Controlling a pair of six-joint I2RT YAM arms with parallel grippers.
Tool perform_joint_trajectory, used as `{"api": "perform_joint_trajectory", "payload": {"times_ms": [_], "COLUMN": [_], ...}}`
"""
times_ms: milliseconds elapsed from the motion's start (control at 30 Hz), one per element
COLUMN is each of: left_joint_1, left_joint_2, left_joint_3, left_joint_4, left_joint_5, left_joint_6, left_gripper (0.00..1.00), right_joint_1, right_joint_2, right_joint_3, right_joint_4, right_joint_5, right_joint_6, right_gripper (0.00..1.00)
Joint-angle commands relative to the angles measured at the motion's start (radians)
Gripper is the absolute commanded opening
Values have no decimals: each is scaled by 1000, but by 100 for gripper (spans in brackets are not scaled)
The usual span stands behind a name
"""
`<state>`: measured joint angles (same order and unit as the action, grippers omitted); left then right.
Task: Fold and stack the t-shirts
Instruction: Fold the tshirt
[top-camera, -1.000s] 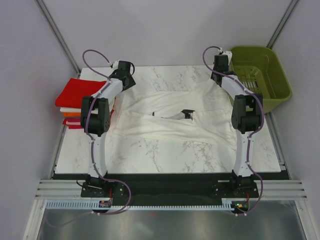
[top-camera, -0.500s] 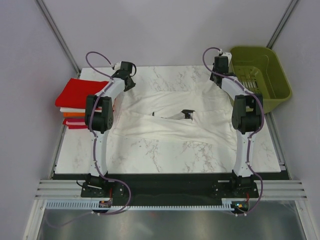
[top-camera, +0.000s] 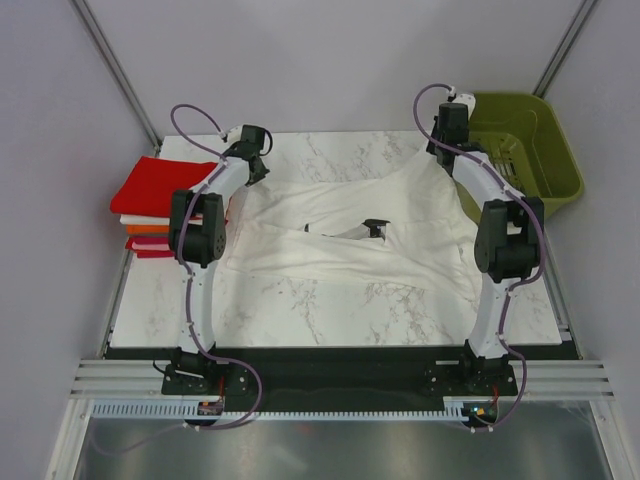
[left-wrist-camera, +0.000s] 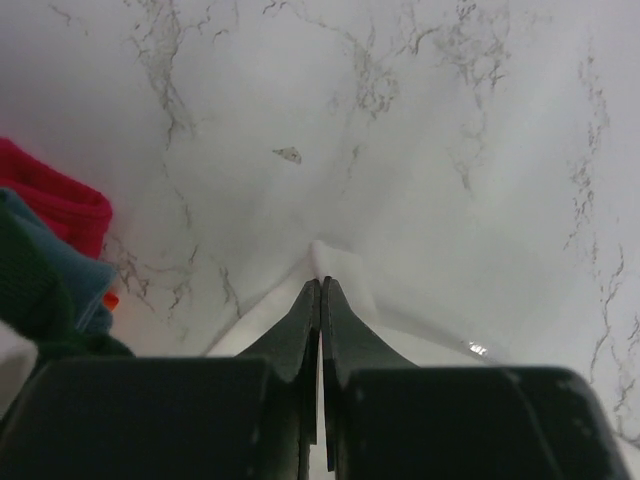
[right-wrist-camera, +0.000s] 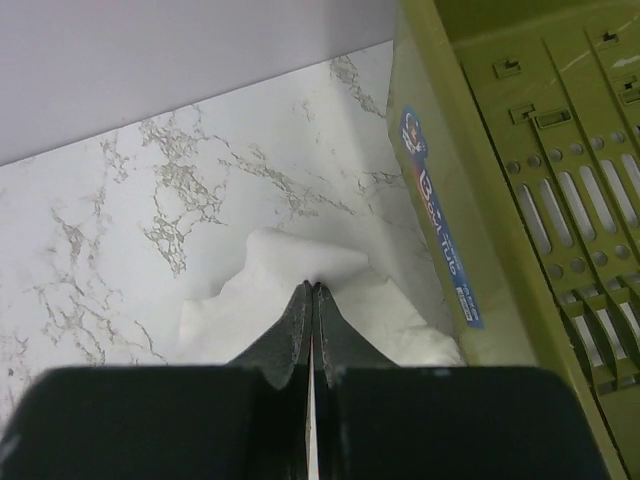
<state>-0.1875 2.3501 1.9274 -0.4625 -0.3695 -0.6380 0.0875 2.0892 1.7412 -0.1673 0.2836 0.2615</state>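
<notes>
I see the white t-shirt (top-camera: 340, 235) spread across the middle of the marble table (top-camera: 330, 310), rumpled, with its dark collar tag near the centre. Its upper left corner sits pinched between the pressed-together fingers of the left pincer (left-wrist-camera: 320, 285), the cloth peaking just past the tips. The upper right corner is gripped the same way by the right pincer (right-wrist-camera: 312, 288), right beside the wall of the green basket (right-wrist-camera: 440, 200). At the left edge of the frame I see a stack of folded t-shirts (top-camera: 150, 205), red on top.
</notes>
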Motion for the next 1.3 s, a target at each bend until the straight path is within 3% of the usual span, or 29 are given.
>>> {"api": "perform_joint_trajectory", "payload": {"times_ms": [0,467,767,1267], "left_joint_1": [2,0,-4,-23], "left_joint_2": [-97,-301,-458,-560], "left_joint_3": [-43,-229,-458,-657], "left_joint_4": [8,125,266,378], "left_joint_5": [-60,-20,-25,-29], "left_joint_6": [8,38,43,52], "left_gripper": [2,2,2,2], "right_joint_1": [-5,-5,-5,67], "right_joint_2": [-99,-330,-492,-761], "right_joint_3": [-38,-258,-443,-706], "right_joint_4": [48,5,3,-34], "right_joint_5": [-6,-3,32,172], "right_joint_6": [21,87,117,159], "right_gripper": [0,0,0,0]}}
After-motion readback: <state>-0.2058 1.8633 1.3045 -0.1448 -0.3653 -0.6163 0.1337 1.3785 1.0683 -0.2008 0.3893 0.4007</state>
